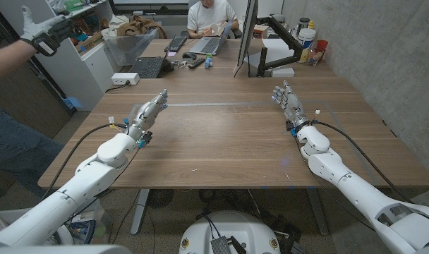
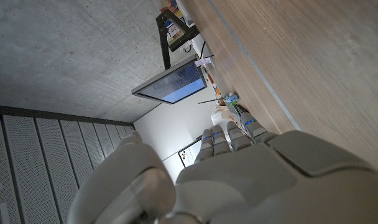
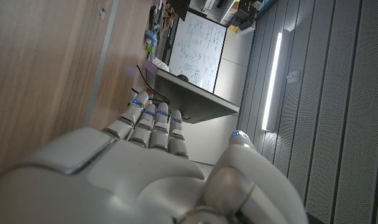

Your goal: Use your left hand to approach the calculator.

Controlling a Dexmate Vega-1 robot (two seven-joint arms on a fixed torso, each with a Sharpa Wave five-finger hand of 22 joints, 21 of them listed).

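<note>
Held above bare wooden table (image 1: 221,134), left hand (image 1: 149,113), right hand (image 1: 288,100), fingers extended, empty

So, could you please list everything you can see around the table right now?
Brown wooden table: one, centre.
Laptops: two, far end, one black at left, one grey by the seated person.
White power strip: one, far left edge.
Grey monitor on black arm: one, far right.
Seated person in white: one, behind the table.
Person's gloved hand: one, upper left.
Left hand: white, open, over the table's left.
Right hand: white, open, fingers up.
</note>
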